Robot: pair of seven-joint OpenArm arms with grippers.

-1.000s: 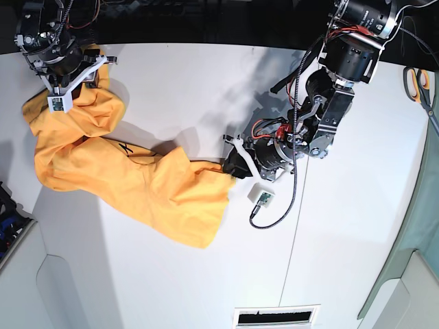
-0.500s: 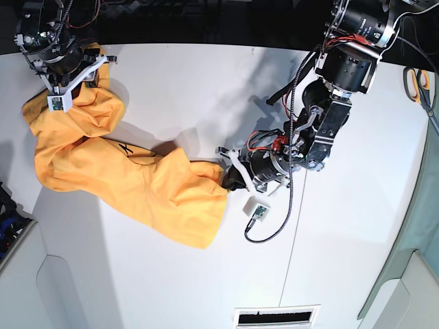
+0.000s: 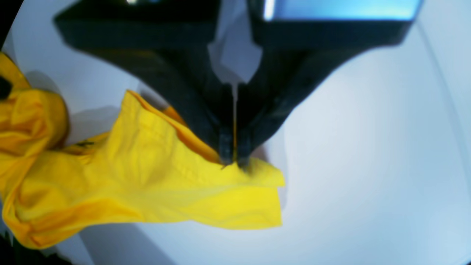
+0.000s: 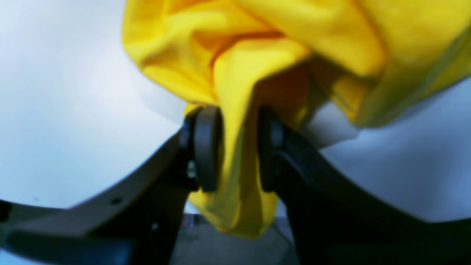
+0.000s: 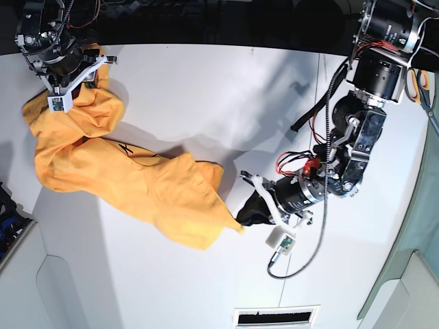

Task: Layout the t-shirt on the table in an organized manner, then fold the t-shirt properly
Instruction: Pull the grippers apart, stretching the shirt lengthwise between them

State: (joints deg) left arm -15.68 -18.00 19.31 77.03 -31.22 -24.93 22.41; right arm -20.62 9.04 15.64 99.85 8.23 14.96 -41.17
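Note:
The orange t-shirt (image 5: 137, 181) lies crumpled on the white table (image 5: 206, 89), stretching from the far left corner toward the middle. My left gripper (image 5: 244, 218) is shut on the shirt's hem corner; in the left wrist view its black fingertips (image 3: 225, 147) pinch the t-shirt's (image 3: 154, 176) edge well above the table (image 3: 368, 147). My right gripper (image 5: 67, 83) is at the far left, part open around a bunched fold. In the right wrist view the t-shirt (image 4: 235, 110) hangs between the round pads (image 4: 206, 147) of that gripper (image 4: 239, 147), over the table (image 4: 55, 92).
Scissors (image 5: 416, 81) lie at the far right edge. A thin dark seam (image 5: 306, 157) crosses the table. A vent slot (image 5: 278, 317) sits at the front edge. A grey-green cloth (image 5: 418, 226) hangs at the right, and dark gear (image 5: 8, 219) sits at the left edge.
The left gripper closed on the shirt's hem corner, then moved toward the table's front and slightly right, drawing that corner along. The right gripper stayed put.

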